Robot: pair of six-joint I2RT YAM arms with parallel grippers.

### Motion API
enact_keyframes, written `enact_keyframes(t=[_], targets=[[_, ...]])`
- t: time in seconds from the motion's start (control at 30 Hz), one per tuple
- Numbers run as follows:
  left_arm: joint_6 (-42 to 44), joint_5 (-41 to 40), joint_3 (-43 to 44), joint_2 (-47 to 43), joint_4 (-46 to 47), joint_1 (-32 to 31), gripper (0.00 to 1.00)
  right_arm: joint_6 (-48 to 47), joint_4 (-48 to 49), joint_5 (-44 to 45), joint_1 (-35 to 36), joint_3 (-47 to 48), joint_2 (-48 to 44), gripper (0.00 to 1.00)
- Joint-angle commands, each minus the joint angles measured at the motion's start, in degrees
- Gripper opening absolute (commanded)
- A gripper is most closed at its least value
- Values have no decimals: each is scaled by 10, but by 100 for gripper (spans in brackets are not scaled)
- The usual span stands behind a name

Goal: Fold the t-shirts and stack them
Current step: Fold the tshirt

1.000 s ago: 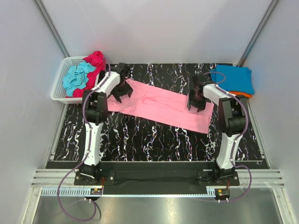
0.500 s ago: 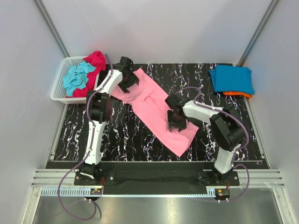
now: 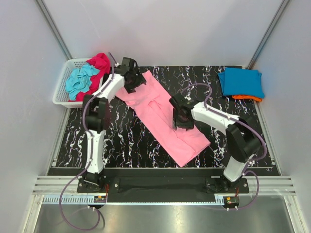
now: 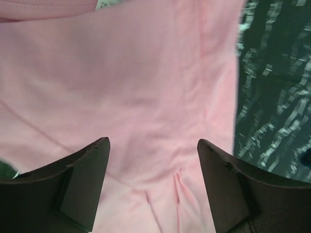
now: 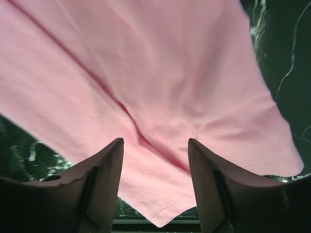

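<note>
Both grippers stand with fingers apart, gripping nothing. Within a second the pink t-shirt (image 3: pixel 167 133) has swung from crosswise to diagonal, and its loose end lies just nearer than the right gripper (image 3: pixel 182 116), which has come in over its middle. Beyond, the left gripper (image 3: pixel 131 80), widening, hangs over the far end. The shirt looks released, so a fold probably follows.

Open tabletop (image 3: pixel 131 145) along near edge; basket (image 3: pixel 59 93) far left; folded stack (image 3: pixel 240 81) far right
</note>
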Motion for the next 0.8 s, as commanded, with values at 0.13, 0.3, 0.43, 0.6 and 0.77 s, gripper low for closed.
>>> enact_keyframes(t=[0.13,0.3,0.43,0.6,0.77], targets=[[38,-9,-114,-201,52,-12,79,-64,-11,51,-14,129,-9,70],[12,-5,-282,-301,47,-35,79,-137,108,-122,-78,197,85,70],[13,60,-377,-349,56,-71,79,-182,133,-288,-120,345,203,65],[12,135,-457,-381,114,-105,79,-199,134,-439,-136,477,330,61],[-31,224,-541,-412,241,-122,79,-196,137,-550,-140,583,405,55]])
